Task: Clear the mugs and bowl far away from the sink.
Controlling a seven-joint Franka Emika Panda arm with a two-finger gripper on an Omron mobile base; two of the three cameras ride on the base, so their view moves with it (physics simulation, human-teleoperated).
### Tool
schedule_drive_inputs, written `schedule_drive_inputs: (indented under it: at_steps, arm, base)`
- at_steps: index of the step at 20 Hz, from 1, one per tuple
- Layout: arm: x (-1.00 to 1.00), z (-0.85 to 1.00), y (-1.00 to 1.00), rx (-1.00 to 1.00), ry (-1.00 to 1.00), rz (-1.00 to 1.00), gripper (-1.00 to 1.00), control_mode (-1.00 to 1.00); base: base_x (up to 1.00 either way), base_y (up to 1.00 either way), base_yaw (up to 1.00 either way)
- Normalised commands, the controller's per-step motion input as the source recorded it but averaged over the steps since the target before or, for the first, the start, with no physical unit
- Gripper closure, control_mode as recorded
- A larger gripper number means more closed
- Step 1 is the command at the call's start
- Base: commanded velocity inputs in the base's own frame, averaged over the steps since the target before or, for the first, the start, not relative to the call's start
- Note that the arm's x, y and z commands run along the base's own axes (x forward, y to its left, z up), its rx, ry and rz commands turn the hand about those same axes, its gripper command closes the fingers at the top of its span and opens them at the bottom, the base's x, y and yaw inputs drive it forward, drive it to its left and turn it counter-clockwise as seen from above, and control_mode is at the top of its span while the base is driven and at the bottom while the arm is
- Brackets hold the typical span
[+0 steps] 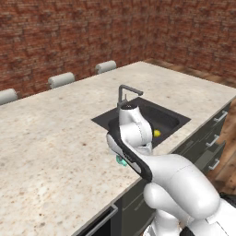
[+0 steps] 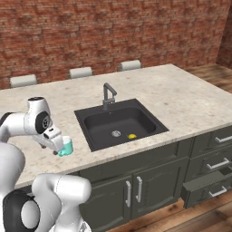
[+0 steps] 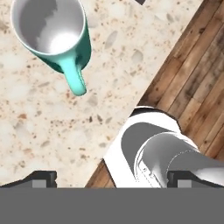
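- Pincer (image 3: pixel 111 177): in hand view its two dark tips sit at the bottom corners, far apart, i.e. wide open w/ nothing between them. The teal mug is not in its hold.
- Teal mug (image 3: pixel 51 33): upper left of hand view, upright on the speckled counter (image 3: pixel 39 122), white inside, handle pointing down-right toward frame centre. In right base view you see it at centre-left (image 2: pixel 66 147), just beside the hand, near the counter's front edge. In left base view only a teal sliver shows behind the arm, centre (image 1: pixel 120 160).
- Sink (image 2: pixel 118 122): black basin at centre of right base view, to the right of the mug and apart from it; faucet (image 2: pixel 108 95) at its back rim. A small yellow lump (image 2: pixel 132 136) lies near the drain.
- Step, as judged: approach to the teal mug; grasp not yet made.
- Next move calls for: centre the tips over the rim or handle, descend, close, then carry the mug toward frame left in right base view, away from the basin.
- Bowl & yellow mug: can't place them from these views.
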Motion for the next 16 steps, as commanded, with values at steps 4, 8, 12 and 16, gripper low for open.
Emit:
schedule_drive_inputs:
  at_steps: [4, 8, 12, 16]
  arm:
    - [0.36, -0.06, 0.00, 0.00, 0.01, -0.04, -1.00, -1.00]
    - [0.35, -0.09, 0.00, 0.00, 0.03, 0.02, -1.00, -1.00]
    - [0.33, -0.12, 0.00, 0.00, 0.03, 0.05, -1.00, -1.00]
    - [0.23, -0.22, 0.00, 0.00, 0.02, 0.05, -1.00, -1.00]
  base:
    - [0.00, 0.00, 0.00]
    - [0.00, 0.00, 0.00]
    - [0.00, 0.00, 0.00]
    - [0.00, 0.00, 0.00]
